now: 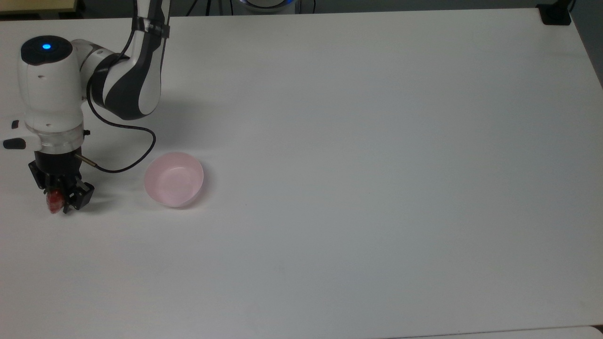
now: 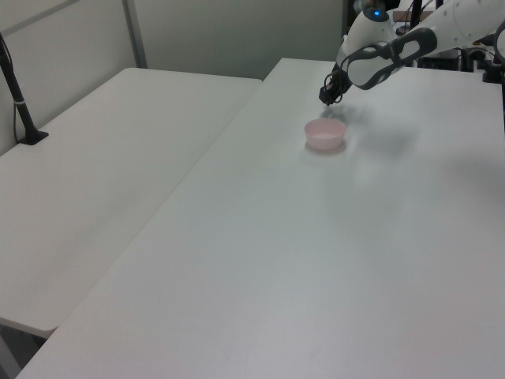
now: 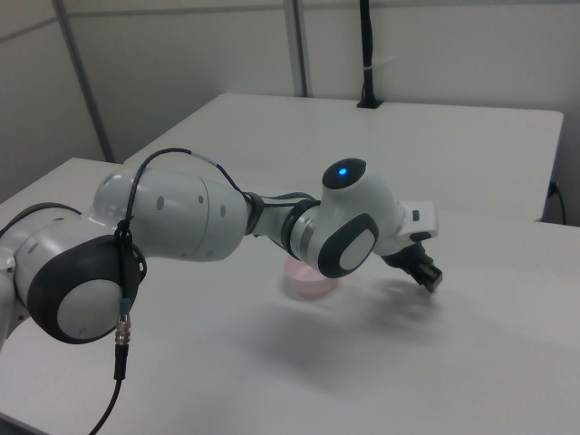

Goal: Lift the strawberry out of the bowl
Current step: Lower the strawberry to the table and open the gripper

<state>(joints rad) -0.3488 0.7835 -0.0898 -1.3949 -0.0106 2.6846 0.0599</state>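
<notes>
The pale pink bowl (image 1: pixel 174 178) stands with nothing in it on the white table (image 1: pixel 358 141), also seen as the bowl (image 2: pixel 325 134) in the left view and partly behind the arm as the bowl (image 3: pixel 306 277) in the right view. My gripper (image 1: pixel 57 201) hangs at the top view's far left, well clear of the bowl and low over the table. It is shut on the red strawberry (image 1: pixel 54 201), whose red tip pokes out below the black fingers. The gripper (image 2: pixel 324 95) sits just beyond the bowl in the left view. In the right view the gripper (image 3: pixel 426 275) points down to the right.
A black cable (image 1: pixel 123 150) loops from the wrist toward the bowl. A second white table (image 2: pixel 102 174) adjoins in the left view, with a black post (image 2: pixel 17 95) on it. A black mount (image 1: pixel 555 14) sits at the top view's far right corner.
</notes>
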